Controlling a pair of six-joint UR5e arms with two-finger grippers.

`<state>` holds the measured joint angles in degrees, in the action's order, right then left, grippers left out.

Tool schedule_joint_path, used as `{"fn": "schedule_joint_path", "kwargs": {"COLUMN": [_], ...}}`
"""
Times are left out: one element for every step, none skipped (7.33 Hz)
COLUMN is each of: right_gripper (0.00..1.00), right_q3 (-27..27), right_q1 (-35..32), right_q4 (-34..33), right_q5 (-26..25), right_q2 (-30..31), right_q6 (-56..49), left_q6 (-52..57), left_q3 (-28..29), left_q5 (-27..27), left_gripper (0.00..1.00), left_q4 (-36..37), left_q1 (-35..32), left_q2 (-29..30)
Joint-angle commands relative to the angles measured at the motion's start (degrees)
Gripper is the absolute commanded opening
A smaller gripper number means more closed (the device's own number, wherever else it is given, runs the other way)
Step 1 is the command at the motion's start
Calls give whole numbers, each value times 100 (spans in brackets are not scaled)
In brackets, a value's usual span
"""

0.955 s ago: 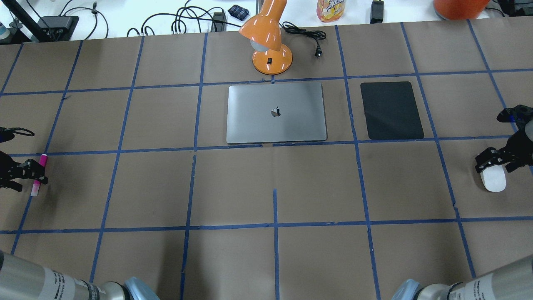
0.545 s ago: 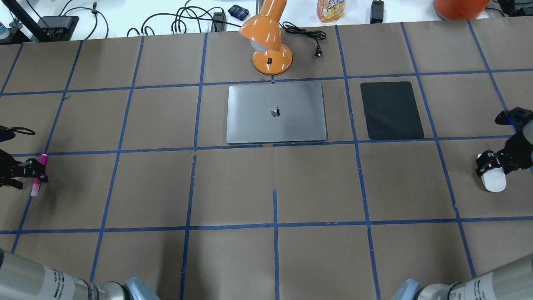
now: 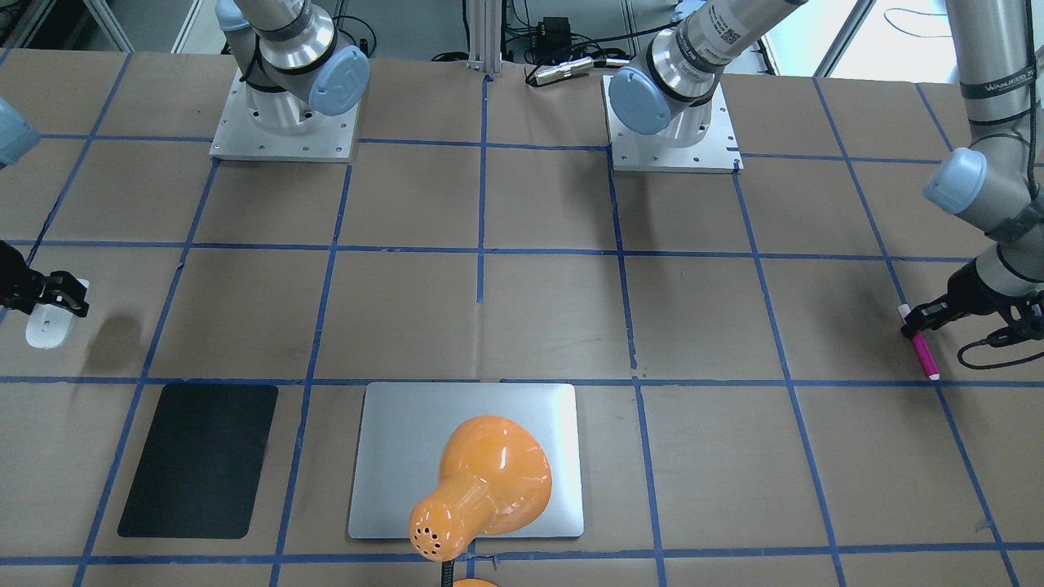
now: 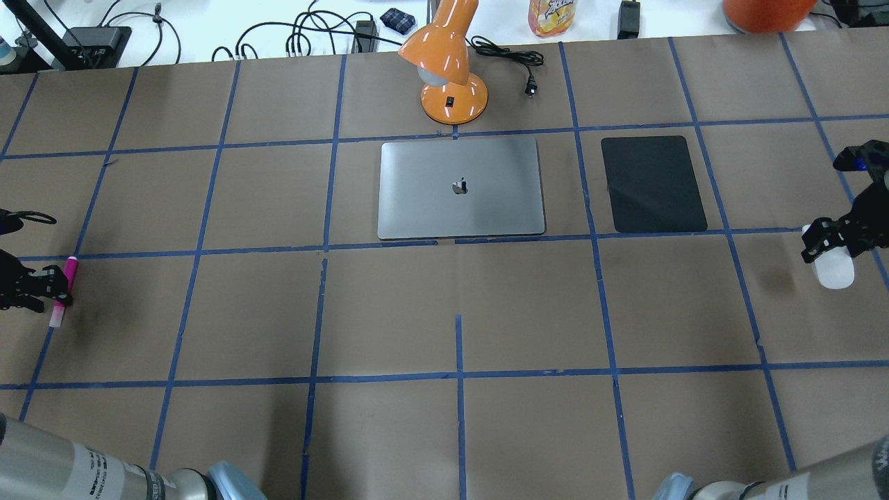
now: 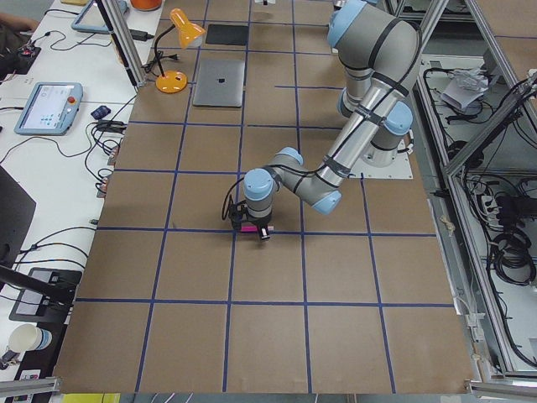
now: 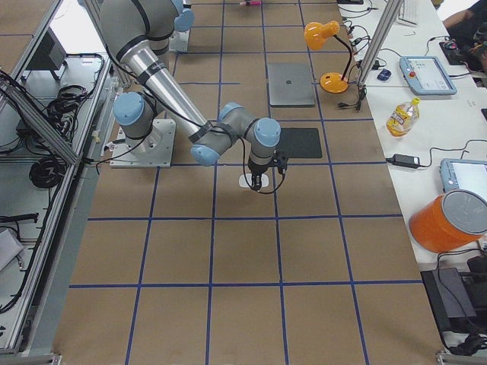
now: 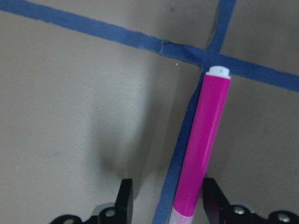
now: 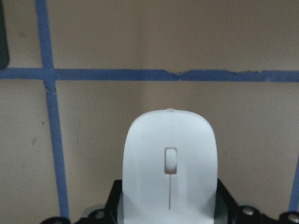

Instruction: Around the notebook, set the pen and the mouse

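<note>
Overhead exterior: double pick-up under way

Left gripper [image 4: 59, 287] spread astride slim magenta-pink pen [image 4: 69, 267]; right gripper [image 4: 830, 251] pinching smooth white oval mouse [image 4: 833, 274]; large silver-grey metal notebook [image 4: 460, 208] central, well apart. Left wrist-mounted: pen off-centre between jaws; centre before closing.

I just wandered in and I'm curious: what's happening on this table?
Two robot arms each have a small item. The right gripper is shut on the white mouse, seemingly just off the table. The left gripper straddles the pink pen, not yet closed on it. Both are at the table's ends, far from the silver notebook.
</note>
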<state>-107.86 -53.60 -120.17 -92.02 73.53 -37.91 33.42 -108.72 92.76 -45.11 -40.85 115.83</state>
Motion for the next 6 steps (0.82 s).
{"fn": "schedule_joint_path", "kwargs": {"right_gripper": [25, 25, 23, 22, 22, 22], "right_q3": [1157, 1501, 1809, 1977, 2075, 2024], "right_q1": [-1129, -1649, -1985, -2153, -2242, -2330], "right_q4": [634, 565, 399, 32, -189, -200], "right_q5": [174, 193, 184, 298, 342, 316], "right_q2": [-302, -730, -1048, -1416, -1672, -1684], "right_q6": [737, 1090, 1224, 1329, 1365, 1435], "left_q6": [7, 15, 7, -2, -80, -673], "left_q3": [-79, -79, -36, -9, -18, -18], "left_q5": [-47, -47, -21, -12, 57, 84], "left_gripper": [2, 1, 0, 0, 0, 0], "left_q4": [2, 2, -7, -68, -451, -1264], "left_q1": [16, 7, -27, -63, -246, -422], "left_q2": [-42, -43, -121, -226, -454, -769]}}
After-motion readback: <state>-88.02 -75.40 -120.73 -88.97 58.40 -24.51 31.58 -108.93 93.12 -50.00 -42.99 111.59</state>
